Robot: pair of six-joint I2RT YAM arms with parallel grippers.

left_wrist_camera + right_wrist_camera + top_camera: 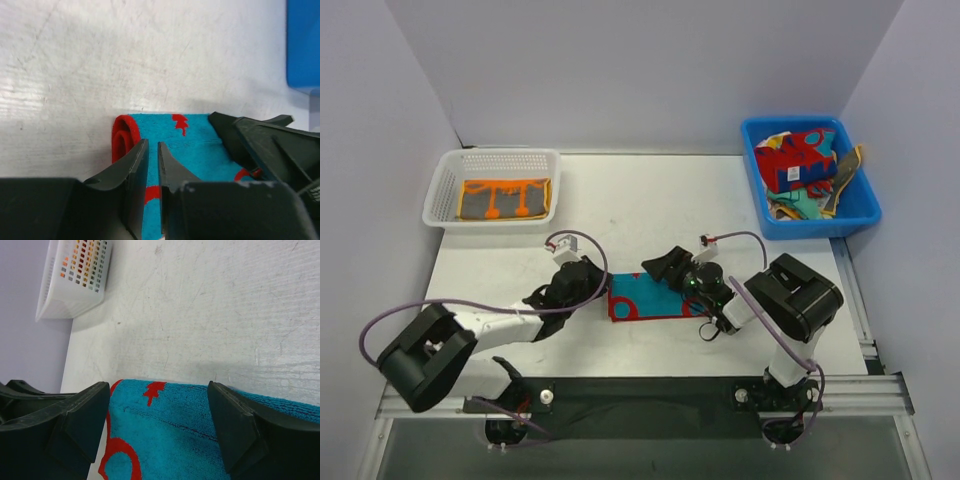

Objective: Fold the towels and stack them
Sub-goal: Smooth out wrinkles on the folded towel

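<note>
A folded teal towel with red shapes point(645, 297) point(200, 135) point(190, 430) lies flat on the table between both arms. My left gripper point(598, 288) point(152, 145) sits low over the towel's rolled left edge, its fingers a thin slit apart, and I see nothing pinched between them. My right gripper point(668, 270) point(159, 390) stands wide open just above the towel's far edge, its pads straddling the cloth without touching it. A dark grey towel with orange shapes point(505, 197) lies folded in the white basket. More towels point(805, 160) are heaped in the blue bin.
The white mesh basket point(445, 185) point(75, 285) stands at the back left and the blue bin point(760, 190) point(302, 45) at the back right. In the left wrist view one black finger of the right gripper point(260, 145) shows close on the right. Walls close in the table.
</note>
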